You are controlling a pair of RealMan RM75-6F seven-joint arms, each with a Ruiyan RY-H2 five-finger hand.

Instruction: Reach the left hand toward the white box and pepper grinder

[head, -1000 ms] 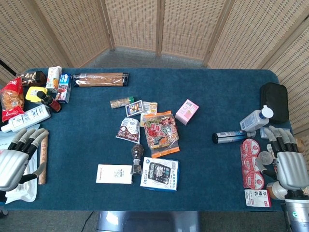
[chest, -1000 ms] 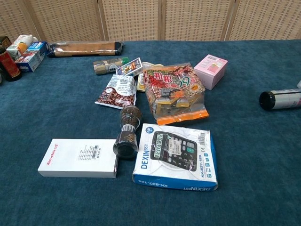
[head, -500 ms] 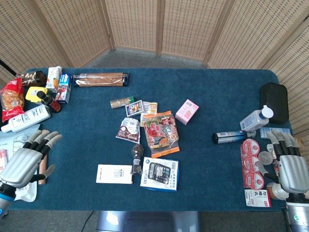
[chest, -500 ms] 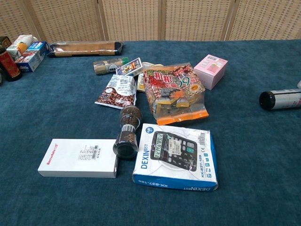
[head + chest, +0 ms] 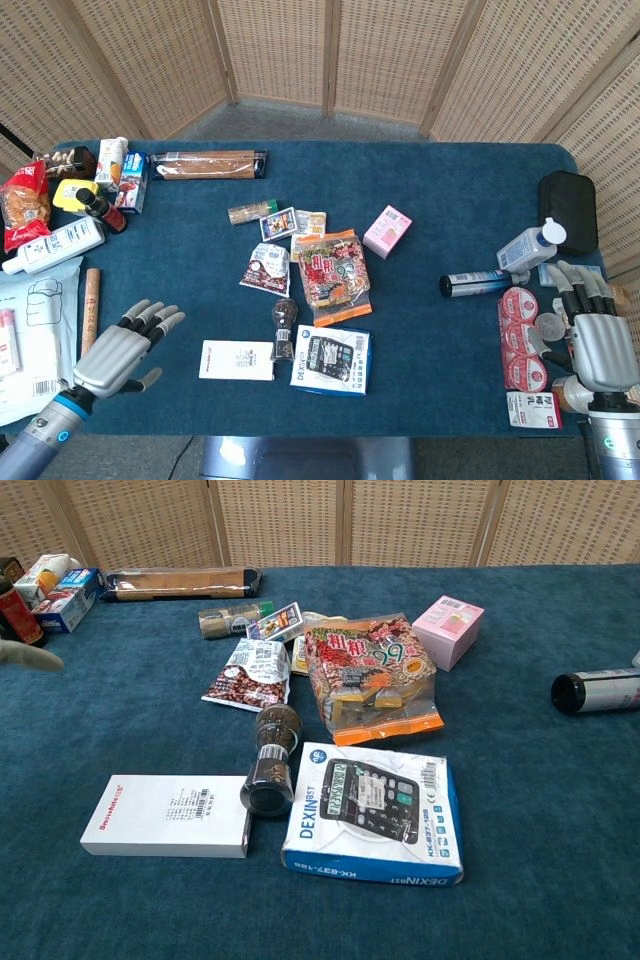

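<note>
The flat white box [image 5: 236,360] [image 5: 167,815] lies near the table's front edge. The dark pepper grinder [image 5: 284,329] [image 5: 271,759] lies on its side, touching the box's right end. My left hand [image 5: 121,347] hovers open over the blue cloth to the left of the box, fingers spread and pointing up-right, a clear gap from it. Only a blurred fingertip [image 5: 30,656] shows at the chest view's left edge. My right hand [image 5: 594,337] rests open at the table's far right edge, holding nothing.
A calculator box [image 5: 331,360] [image 5: 373,811] lies right of the grinder, snack packets [image 5: 334,275] behind it. A wooden stick [image 5: 90,310] and white bags [image 5: 30,335] lie left of my left hand. Bottles and packets crowd the back left corner; red-lidded cups [image 5: 522,335] sit by my right hand.
My left hand has swung right and inward from the table's left edge, over the stick, toward the white box. My right hand has barely moved.
</note>
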